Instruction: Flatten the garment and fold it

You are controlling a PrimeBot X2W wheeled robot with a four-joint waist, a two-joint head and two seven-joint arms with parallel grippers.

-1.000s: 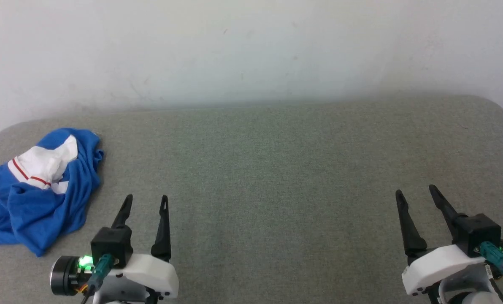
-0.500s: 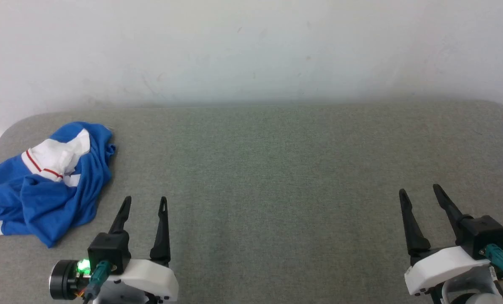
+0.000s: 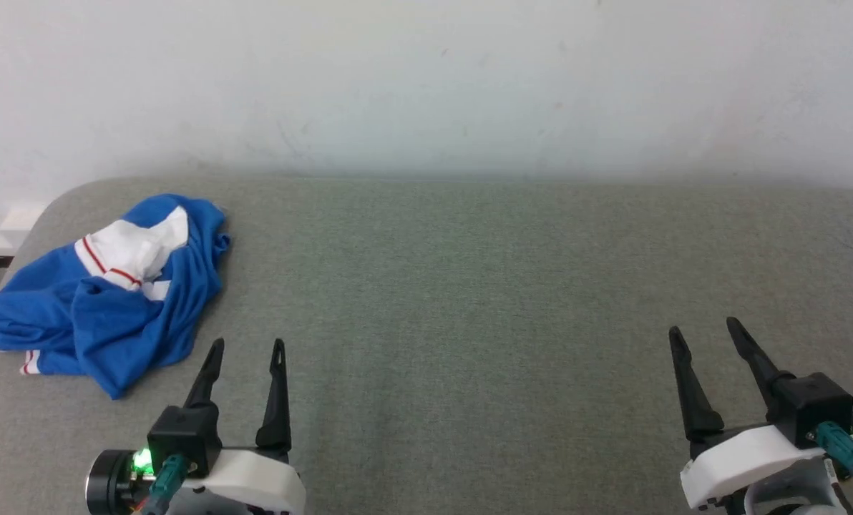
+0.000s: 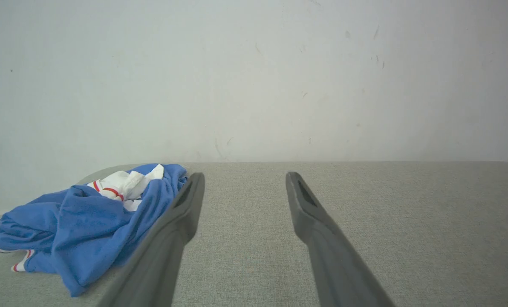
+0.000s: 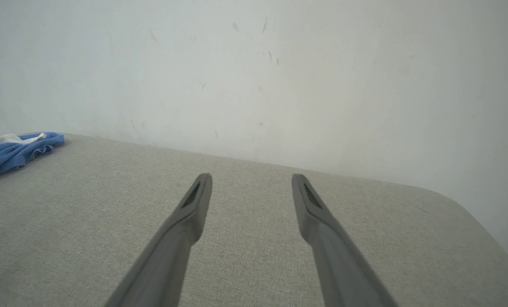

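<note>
**Head view pans left, garment untouched**

Whole pic has slid vs. a sec ago. That's the cam turning toward the desk's (image 3: 469, 286) far-left corner, where the garment (image 3: 104, 293) lies in a crumpled heap; the heap itself hasn't moved. My left claw (image 3: 247, 347) and right claw (image 3: 704, 327) both gape wide, empty, by the front edge, the left one nearer the heap. Prob. lining up a first reach; flattening not begun. Lettering, hem & 2nd sleeve are buried in folds. Right wrist view crops the heap.
</note>
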